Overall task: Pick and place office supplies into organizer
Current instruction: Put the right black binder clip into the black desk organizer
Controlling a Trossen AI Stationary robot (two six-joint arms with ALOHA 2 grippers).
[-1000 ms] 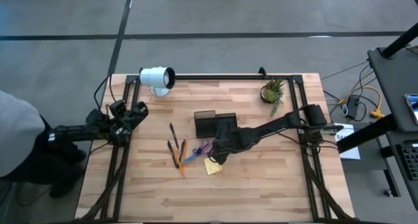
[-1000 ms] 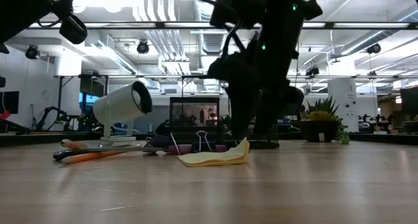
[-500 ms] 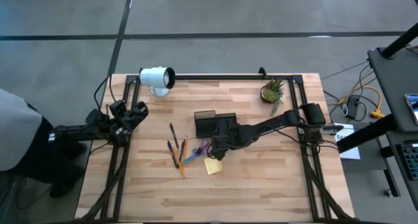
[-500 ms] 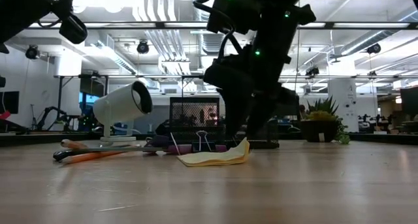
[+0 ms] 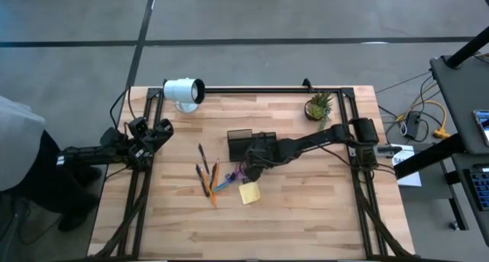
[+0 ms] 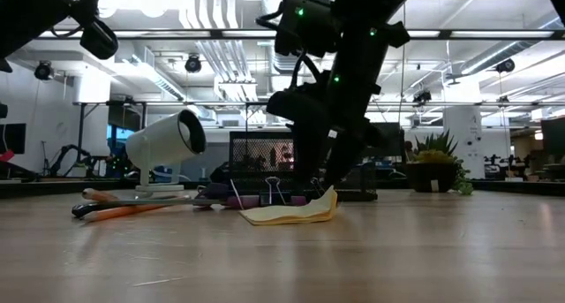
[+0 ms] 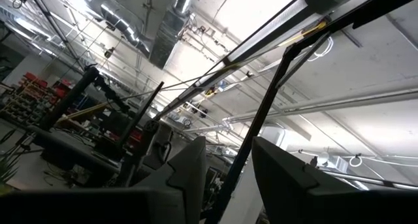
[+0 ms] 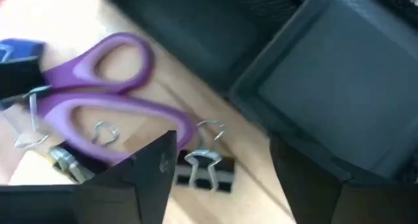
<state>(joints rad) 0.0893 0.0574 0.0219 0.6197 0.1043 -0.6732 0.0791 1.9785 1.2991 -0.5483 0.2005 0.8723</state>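
The purple-handled scissors (image 8: 98,103) (image 5: 236,173) lie flat on the wood beside the dark organizer tray (image 8: 326,87) (image 5: 251,144). Orange, dark and blue pens (image 5: 208,179) lie in a loose bunch left of the scissors. The yellow sticky-note pad (image 5: 249,193) (image 6: 291,213) lies nearer the table's near edge, one corner curled up. My right gripper (image 8: 222,152) (image 5: 246,169) hovers open just above the table between scissors and tray, over a small black binder clip (image 8: 206,170). My left gripper (image 7: 225,165) waits open at the table's left edge (image 5: 145,140), pointing up.
A white cylindrical lamp (image 5: 183,90) stands at the far left corner and a small potted plant (image 5: 318,106) at the far right. Another binder clip (image 6: 273,190) stands by the pad. A person (image 5: 19,163) is beside the table's left edge. Bare wood lies toward the near edge.
My right gripper has moved from above the sticky-note pad toward the far edge and slightly left, ending beside the scissors and the tray. The pad now shows uncovered in the high view. The person at the left has shifted.
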